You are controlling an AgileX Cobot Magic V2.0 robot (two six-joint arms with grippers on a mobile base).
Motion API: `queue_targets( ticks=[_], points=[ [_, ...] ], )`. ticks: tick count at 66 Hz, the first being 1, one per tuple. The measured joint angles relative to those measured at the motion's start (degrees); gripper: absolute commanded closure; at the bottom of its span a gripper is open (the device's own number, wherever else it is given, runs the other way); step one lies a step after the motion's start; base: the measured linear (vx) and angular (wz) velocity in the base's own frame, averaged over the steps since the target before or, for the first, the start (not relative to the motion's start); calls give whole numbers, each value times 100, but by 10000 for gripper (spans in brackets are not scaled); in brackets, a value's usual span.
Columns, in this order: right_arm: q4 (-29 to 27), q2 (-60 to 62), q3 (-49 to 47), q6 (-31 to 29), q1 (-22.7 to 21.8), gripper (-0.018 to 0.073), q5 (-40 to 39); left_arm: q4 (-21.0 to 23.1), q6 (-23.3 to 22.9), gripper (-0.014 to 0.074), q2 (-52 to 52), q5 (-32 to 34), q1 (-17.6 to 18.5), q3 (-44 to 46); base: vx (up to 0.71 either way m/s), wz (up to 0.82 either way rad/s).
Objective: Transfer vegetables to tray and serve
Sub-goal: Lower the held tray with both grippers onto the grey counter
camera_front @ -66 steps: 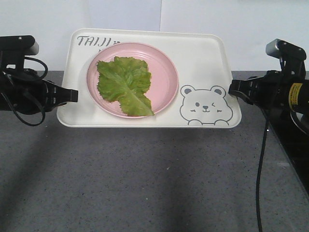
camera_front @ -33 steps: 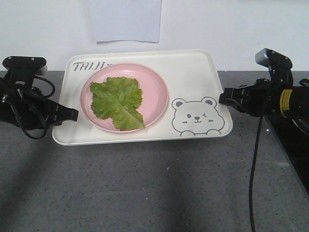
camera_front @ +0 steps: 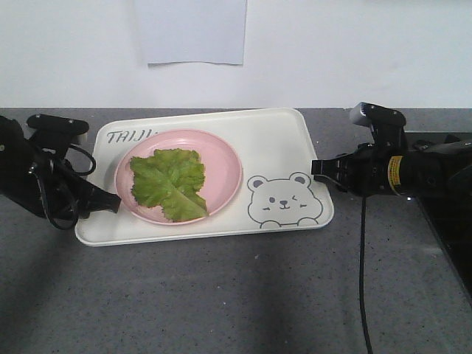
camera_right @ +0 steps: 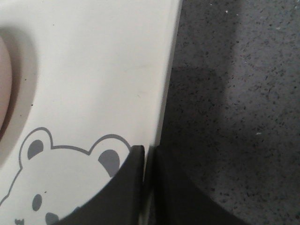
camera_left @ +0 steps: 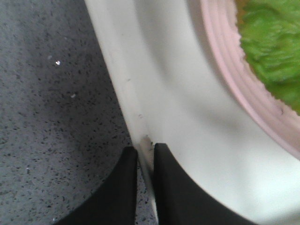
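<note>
Gripping the tray (camera_front: 287,140) from both short ends: left gripper (camera_left: 145,161) pinches the left rim, right gripper (camera_right: 149,159) pinches the right rim, so the tray's long axis runs straight between them. Lettuce (camera_front: 168,183) sits on the pink plate (camera_front: 221,158) toward the tray's left. "TAIJI" is partly readable far-left; bear drawing (camera_front: 284,200) near-right.

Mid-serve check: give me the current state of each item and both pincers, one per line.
tray: gripped by its rim at both short ends; whether it rests on the counter can't be told.
pink plate: upright on the tray, left of the bear drawing.
lettuce leaf: lying flat on the plate.
left pincer: shut on the tray's rim.
right pincer: shut on the tray's rim beside the bear's ear.
</note>
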State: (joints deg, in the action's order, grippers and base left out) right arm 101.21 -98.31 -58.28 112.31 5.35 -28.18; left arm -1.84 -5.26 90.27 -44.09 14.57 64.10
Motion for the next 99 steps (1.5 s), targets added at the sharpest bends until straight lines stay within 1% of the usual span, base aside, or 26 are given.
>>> queue_targets(
  ticks=[9, 41, 74, 85, 92, 99],
  points=[
    [0, -105, 0, 0, 0, 562, -13, -11, 0, 602, 205, -5, 0, 0, 0, 0],
    [0, -510, 0, 6, 0, 562, -210, -255, 0, 602, 617, -46, 0, -7, 0, 0],
    [0, -595, -6, 23, 0, 558, -247, -326, 0, 600, 679, 1, 0, 19, 0, 0],
    [0, -595, -6, 11, 0, 505, -247, -331, 0, 582, 679, 1, 0, 19, 0, 0],
    [0, -595, -6, -32, 0, 443, -259, -345, 0, 557, 679, 7, 0, 19, 0, 0],
    [0, -595, -6, -69, 0, 358, -299, -357, 24, 520, 682, 17, 0, 19, 0, 0]
  ],
)
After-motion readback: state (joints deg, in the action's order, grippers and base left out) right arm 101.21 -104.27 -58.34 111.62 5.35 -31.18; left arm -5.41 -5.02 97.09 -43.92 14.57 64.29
